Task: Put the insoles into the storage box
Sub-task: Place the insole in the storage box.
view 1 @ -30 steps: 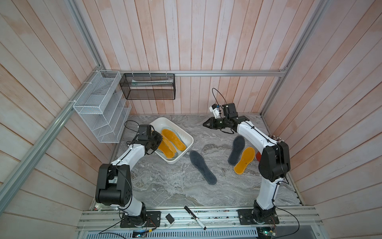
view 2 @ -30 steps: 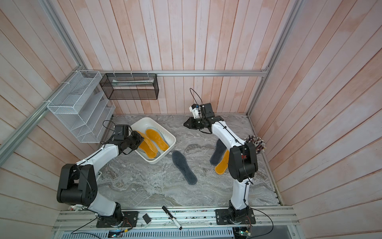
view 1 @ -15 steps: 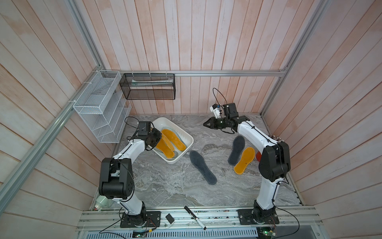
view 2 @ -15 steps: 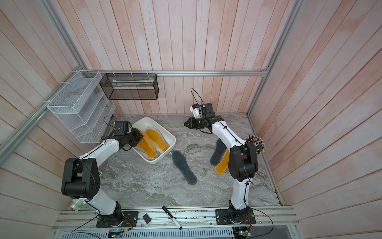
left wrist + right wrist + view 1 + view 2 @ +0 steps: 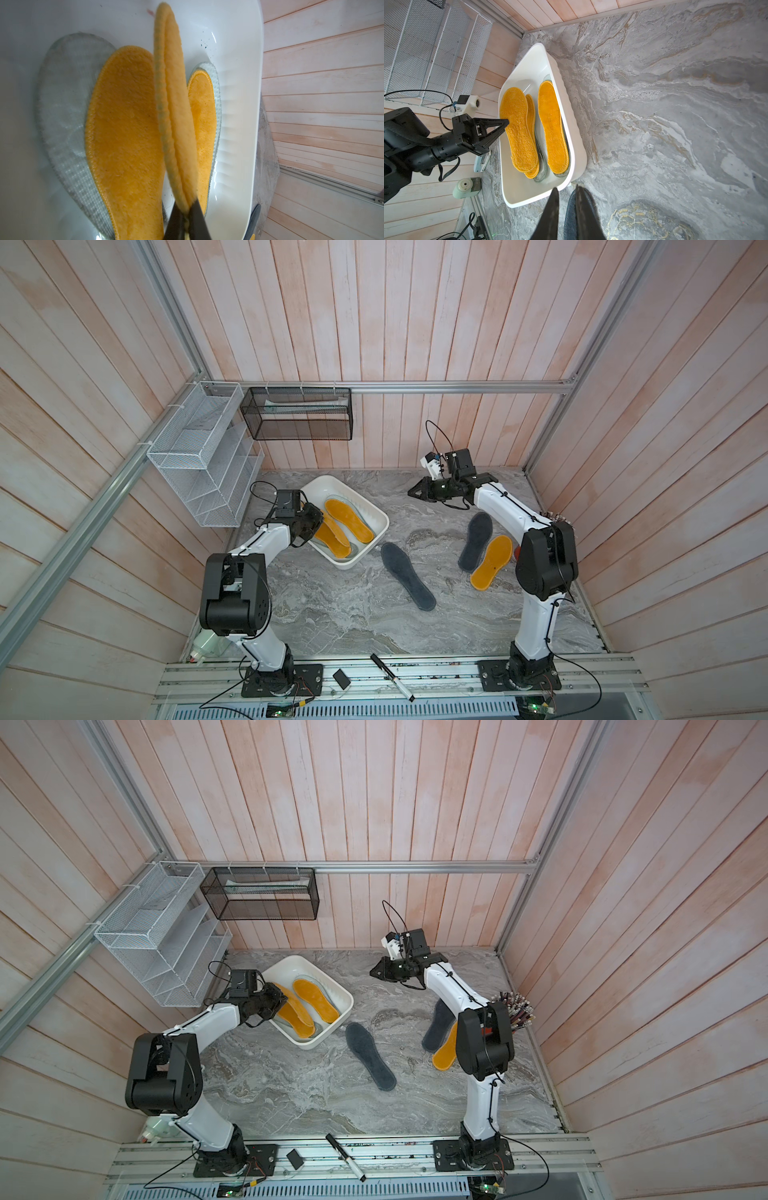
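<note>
The left fingers [image 5: 196, 218] are clenched on the middle of one long edge of an orange insole [image 5: 172, 104], which is seen edge-on in the left wrist view and reaches away from them along the length of the storage box [image 5: 371, 548]. It is held inside the box's left side, above the insoles lying there; whether it touches them cannot be told.

The right fingers [image 5: 552, 209] are parted by a narrow gap and nothing is gripped between them. They are held above the far middle part of the table [image 5: 340, 614], a little to the right of the box.

The box is set at the far left of the table. On its bottom two pale translucent insoles [image 5: 62, 104] are laid side by side, and a second orange insole [image 5: 124, 135] and a third orange insole [image 5: 201, 116] are laid flat on top of them.

Three insoles are left on the table: a dark grey insole [image 5: 407, 576] just right of the box's near corner, and further right a second dark grey insole [image 5: 476, 541] just beside a fourth orange insole [image 5: 492, 562].
</note>
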`<state>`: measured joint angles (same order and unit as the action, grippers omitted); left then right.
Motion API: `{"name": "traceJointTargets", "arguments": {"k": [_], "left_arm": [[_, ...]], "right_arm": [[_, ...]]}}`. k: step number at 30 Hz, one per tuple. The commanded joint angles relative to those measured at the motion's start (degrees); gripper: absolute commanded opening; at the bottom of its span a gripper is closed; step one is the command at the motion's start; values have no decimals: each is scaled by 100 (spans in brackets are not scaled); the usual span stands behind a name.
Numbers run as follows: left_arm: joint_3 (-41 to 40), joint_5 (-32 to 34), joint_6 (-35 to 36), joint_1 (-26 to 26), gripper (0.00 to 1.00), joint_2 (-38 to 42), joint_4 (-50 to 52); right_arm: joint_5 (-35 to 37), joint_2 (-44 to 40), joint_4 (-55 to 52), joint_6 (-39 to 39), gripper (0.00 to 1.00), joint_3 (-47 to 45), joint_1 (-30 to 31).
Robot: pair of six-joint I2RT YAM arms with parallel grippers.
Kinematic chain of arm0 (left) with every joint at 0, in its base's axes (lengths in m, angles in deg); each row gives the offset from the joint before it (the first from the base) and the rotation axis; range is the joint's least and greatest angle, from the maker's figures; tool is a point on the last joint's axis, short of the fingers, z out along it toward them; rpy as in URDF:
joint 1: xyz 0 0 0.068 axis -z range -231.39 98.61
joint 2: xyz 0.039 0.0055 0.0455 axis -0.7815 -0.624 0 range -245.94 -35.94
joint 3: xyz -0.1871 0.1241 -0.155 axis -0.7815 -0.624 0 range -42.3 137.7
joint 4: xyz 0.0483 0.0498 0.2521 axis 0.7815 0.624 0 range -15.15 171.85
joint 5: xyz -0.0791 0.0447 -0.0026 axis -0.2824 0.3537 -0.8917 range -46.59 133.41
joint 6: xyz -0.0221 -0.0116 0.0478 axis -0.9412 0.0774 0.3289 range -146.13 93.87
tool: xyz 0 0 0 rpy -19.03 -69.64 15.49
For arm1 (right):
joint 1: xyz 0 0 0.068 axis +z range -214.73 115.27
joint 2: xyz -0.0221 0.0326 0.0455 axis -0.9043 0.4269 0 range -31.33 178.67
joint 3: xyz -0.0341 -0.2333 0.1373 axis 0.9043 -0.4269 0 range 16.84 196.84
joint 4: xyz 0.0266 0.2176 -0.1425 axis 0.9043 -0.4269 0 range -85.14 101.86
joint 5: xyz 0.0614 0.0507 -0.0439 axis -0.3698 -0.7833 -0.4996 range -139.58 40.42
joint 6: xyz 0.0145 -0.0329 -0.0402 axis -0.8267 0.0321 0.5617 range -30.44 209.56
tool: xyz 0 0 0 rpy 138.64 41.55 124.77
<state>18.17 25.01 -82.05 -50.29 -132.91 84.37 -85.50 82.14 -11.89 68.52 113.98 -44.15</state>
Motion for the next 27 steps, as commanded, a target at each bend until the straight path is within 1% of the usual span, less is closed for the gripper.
{"name": "traceJointTargets", "arguments": {"k": [1, 4, 11, 14, 17, 27], "left_arm": [[68, -6, 55, -22, 2, -59, 147], [46, 50, 81, -23, 3, -25, 319], [7, -20, 108, -24, 5, -94, 355], [33, 35, 108, -22, 9, -113, 493], [88, 109, 151, -29, 14, -134, 640], [351, 110, 154, -22, 17, -292, 1130]], "right_arm": [[-78, 96, -94, 4, 18, 201, -25], [-77, 96, -86, 3, 18, 182, -21], [-132, 131, -46, -36, 18, 166, -24], [-128, 122, -55, -32, 18, 162, -26], [-118, 105, -46, -19, 19, 131, -32], [-170, 131, -38, -27, 24, 160, -43]]}}
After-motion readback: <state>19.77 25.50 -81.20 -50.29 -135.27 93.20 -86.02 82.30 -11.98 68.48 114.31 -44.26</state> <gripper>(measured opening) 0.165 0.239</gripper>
